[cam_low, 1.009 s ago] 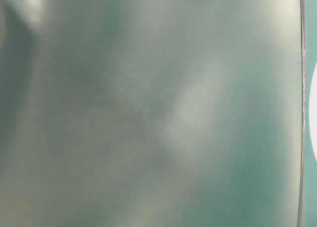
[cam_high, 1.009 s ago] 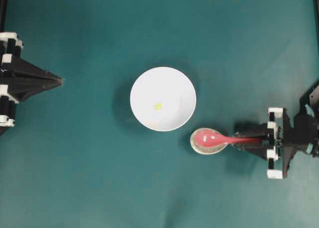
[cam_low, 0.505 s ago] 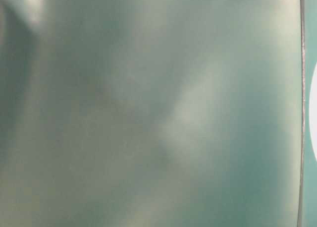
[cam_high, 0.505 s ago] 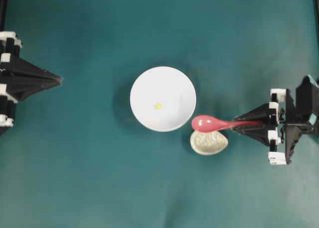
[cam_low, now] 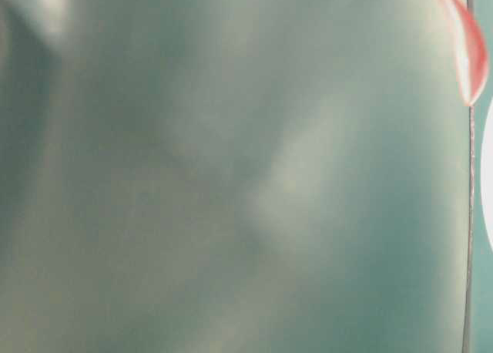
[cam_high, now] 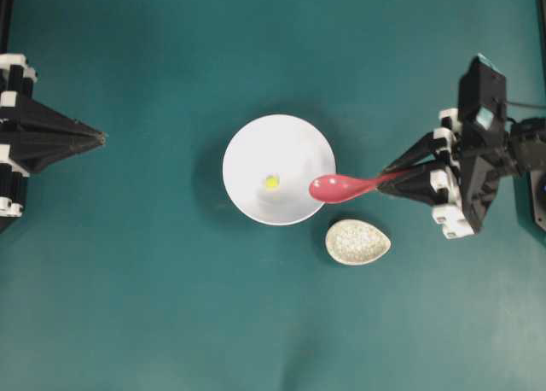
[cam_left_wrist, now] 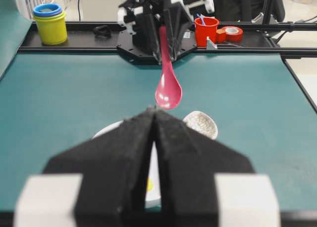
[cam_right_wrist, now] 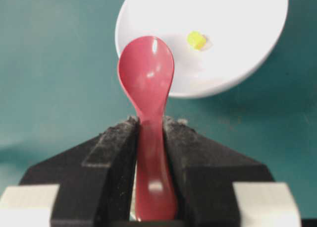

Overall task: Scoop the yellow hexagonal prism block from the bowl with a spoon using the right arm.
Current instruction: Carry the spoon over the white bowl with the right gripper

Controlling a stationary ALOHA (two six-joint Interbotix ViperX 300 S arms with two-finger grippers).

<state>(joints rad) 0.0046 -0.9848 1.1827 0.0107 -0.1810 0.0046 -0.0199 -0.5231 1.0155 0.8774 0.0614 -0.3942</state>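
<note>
The white bowl [cam_high: 256, 152] sits mid-table with the tiny yellow hexagonal prism block [cam_high: 271, 182] lying inside it. My right gripper [cam_high: 394, 179] is shut on the handle of the pink-red spoon [cam_high: 337, 186], whose scoop hangs in the air over the bowl's right rim. In the right wrist view the spoon [cam_right_wrist: 147, 83] points at the bowl [cam_right_wrist: 237, 33], with the block [cam_right_wrist: 196, 39] up and to the right of the scoop. My left gripper [cam_high: 104, 137] rests shut at the far left, holding nothing. In the left wrist view the spoon [cam_left_wrist: 168, 90] hangs beyond my left gripper [cam_left_wrist: 154, 110].
A small speckled beige oval dish [cam_high: 357, 242] lies on the teal mat just below and right of the bowl, empty. A yellow cup [cam_left_wrist: 50, 25] and a red cup [cam_left_wrist: 206, 30] stand on the shelf beyond the mat. The table-level view is a blur.
My right gripper lifted the spoon out of the speckled dish, raised it and carried it up and left, so the scoop now hangs over the bowl's right rim. The left arm stayed still.
</note>
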